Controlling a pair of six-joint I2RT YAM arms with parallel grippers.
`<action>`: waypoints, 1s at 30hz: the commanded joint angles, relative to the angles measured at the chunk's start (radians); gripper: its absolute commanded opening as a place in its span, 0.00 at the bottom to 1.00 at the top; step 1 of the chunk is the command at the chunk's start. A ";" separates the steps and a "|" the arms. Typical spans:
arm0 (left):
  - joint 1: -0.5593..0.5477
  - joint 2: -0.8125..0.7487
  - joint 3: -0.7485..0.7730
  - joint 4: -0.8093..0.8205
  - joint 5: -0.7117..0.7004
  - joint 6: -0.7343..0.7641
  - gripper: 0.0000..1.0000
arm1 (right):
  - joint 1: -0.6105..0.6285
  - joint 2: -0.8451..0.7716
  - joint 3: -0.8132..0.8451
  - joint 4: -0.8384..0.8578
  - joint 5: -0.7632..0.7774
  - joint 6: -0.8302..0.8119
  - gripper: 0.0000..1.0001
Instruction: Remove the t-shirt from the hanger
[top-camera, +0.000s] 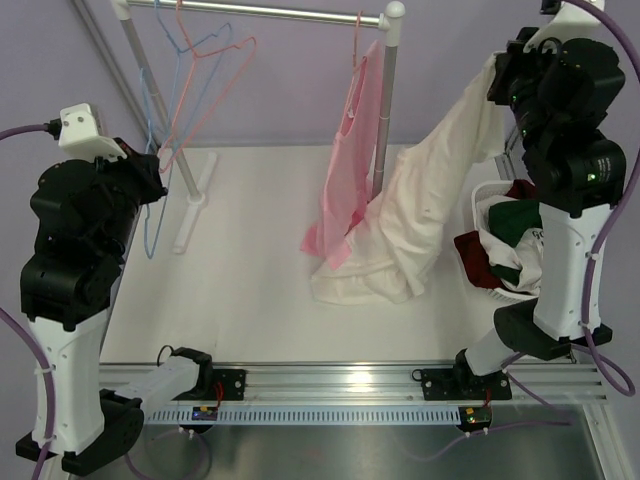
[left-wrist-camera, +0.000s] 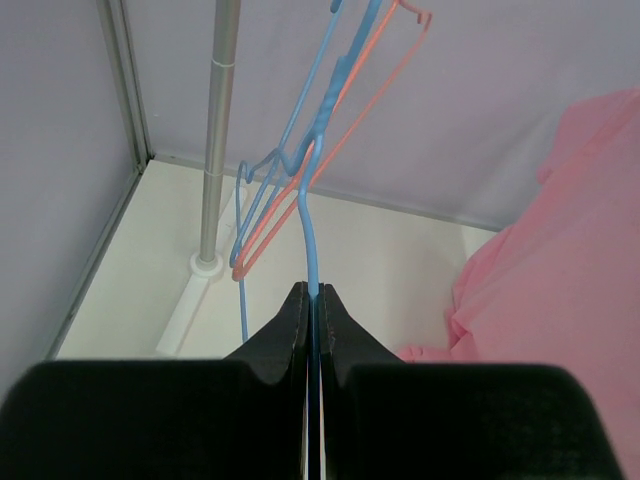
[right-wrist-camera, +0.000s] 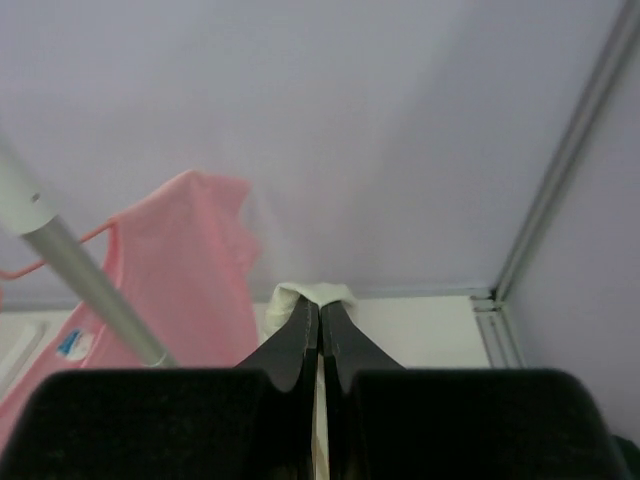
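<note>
Overhead view, clock directions taken from the table centre, with 12 o'clock at the far wall. The white table (top-camera: 240, 290) is enclosed by lilac walls (top-camera: 290, 90), and a metal track (top-camera: 330, 380) carrying both my arm bases runs along its 6 o'clock edge. A clothes rail (top-camera: 270, 13) spans the far side from 11 to 1 o'clock, held up at 1 o'clock by an upright post (top-camera: 385, 110). My left gripper (left-wrist-camera: 313, 295), raised at 9 o'clock, has its fingers pressed together on the wire of a blue hanger (left-wrist-camera: 309, 250). A coral hanger (top-camera: 211, 99) hangs just beside it at 11 o'clock. My right gripper (right-wrist-camera: 319, 308), raised at 2 o'clock, is clamped narrow on an edge of the white t-shirt (top-camera: 420, 210). The shirt slopes down from those fingers and lies heaped on the table near its centre. A pink t-shirt (top-camera: 350, 170) hangs from the rail just left of the post, its lower hem touching the white heap. A white basket (top-camera: 478, 200) of red, green and white clothes (top-camera: 510, 240) stands at 3 o'clock beside my right arm.
</note>
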 joint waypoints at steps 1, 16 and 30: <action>0.002 -0.011 -0.008 0.078 -0.057 0.037 0.00 | -0.036 -0.036 0.052 0.118 0.091 -0.100 0.00; 0.002 -0.012 -0.110 0.226 -0.158 0.078 0.00 | -0.330 0.045 0.159 0.708 0.368 -0.540 0.00; 0.002 -0.029 -0.187 0.412 -0.361 0.096 0.00 | -0.692 -0.313 -0.882 0.513 0.104 0.260 0.00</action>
